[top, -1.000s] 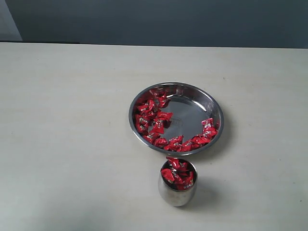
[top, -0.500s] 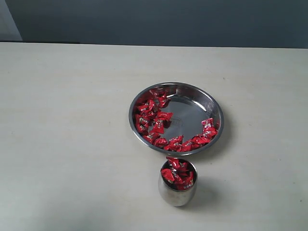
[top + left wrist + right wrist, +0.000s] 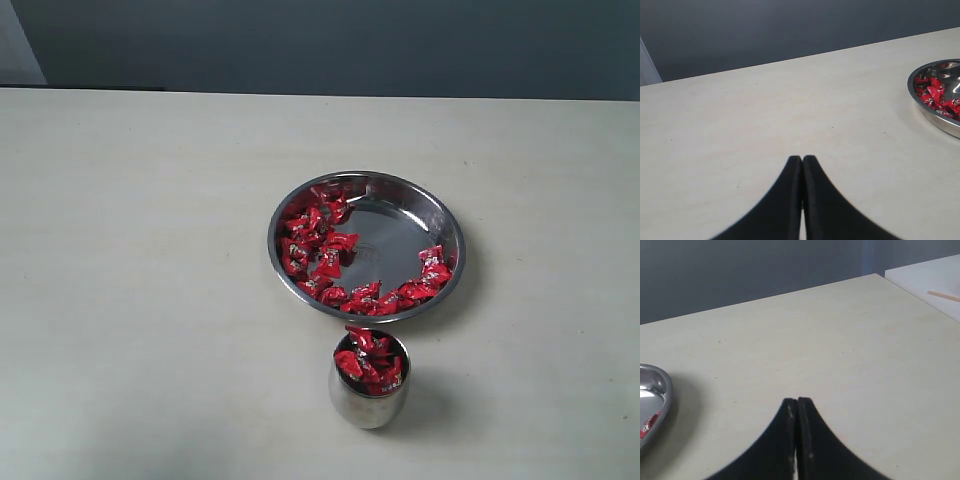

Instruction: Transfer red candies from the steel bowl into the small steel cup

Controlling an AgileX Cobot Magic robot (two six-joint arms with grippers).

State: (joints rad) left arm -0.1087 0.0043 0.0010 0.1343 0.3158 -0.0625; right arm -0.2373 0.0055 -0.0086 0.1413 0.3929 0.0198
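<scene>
Wide shallow steel bowl (image 3: 446, 217) held shiny red-wrapped candies (image 3: 318, 246); small barrel-sided steel cup (image 3: 368, 402) just beside it was filled with more. Left pincer (image 3: 802, 159) and right pincer (image 3: 797, 401) were pressed together - empty.

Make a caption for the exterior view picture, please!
A small steel cup full of red candies stands near a steel bowl holding many more.

The left gripper (image 3: 802, 159), its two black fingers pressed together at the tips, sits over a pale table (image 3: 765, 115), and at roughly two o'clock from those tips, well apart, a steel bowl (image 3: 940, 121), partly cut off, holds red candies (image 3: 933, 95) along its inner rim.
</scene>
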